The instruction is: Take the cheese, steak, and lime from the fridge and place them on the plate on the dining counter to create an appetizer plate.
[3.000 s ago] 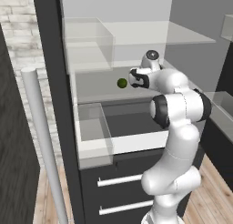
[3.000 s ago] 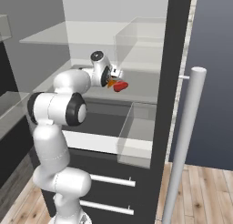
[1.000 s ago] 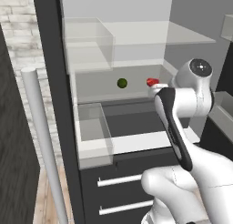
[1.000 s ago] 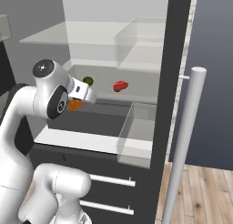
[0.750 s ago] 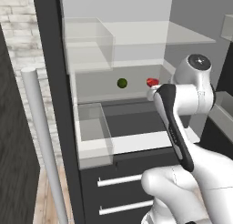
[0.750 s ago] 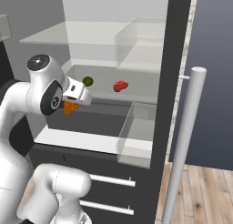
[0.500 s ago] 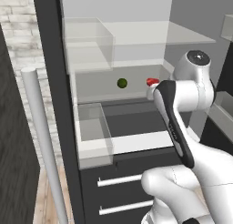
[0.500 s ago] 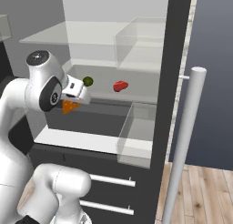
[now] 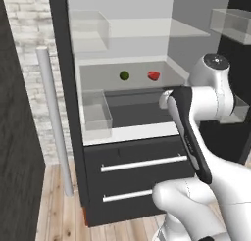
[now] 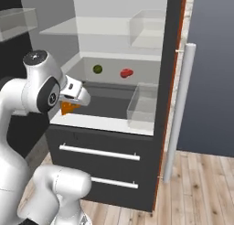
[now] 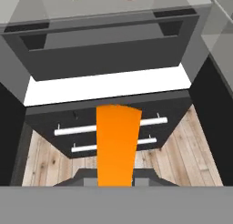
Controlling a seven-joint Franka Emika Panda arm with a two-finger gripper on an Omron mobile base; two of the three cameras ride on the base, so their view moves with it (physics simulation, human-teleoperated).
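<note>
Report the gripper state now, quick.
Gripper: shut on the cheese, holding it out in front of the open fridge.

The orange cheese [image 10: 68,108] wedge hung outside the open fridge [image 10: 169,73], clamped at the gripper (its long face showed in the lower middle of the hand view). The dark-green lime [image 9: 124,75] and red steak [image 9: 153,75] lay apart on the pale shelf inside.

Light wood plank floor [image 10: 196,183]; pale brick wall [image 9: 24,49] left; grey wall [image 10: 210,59] right.
</note>
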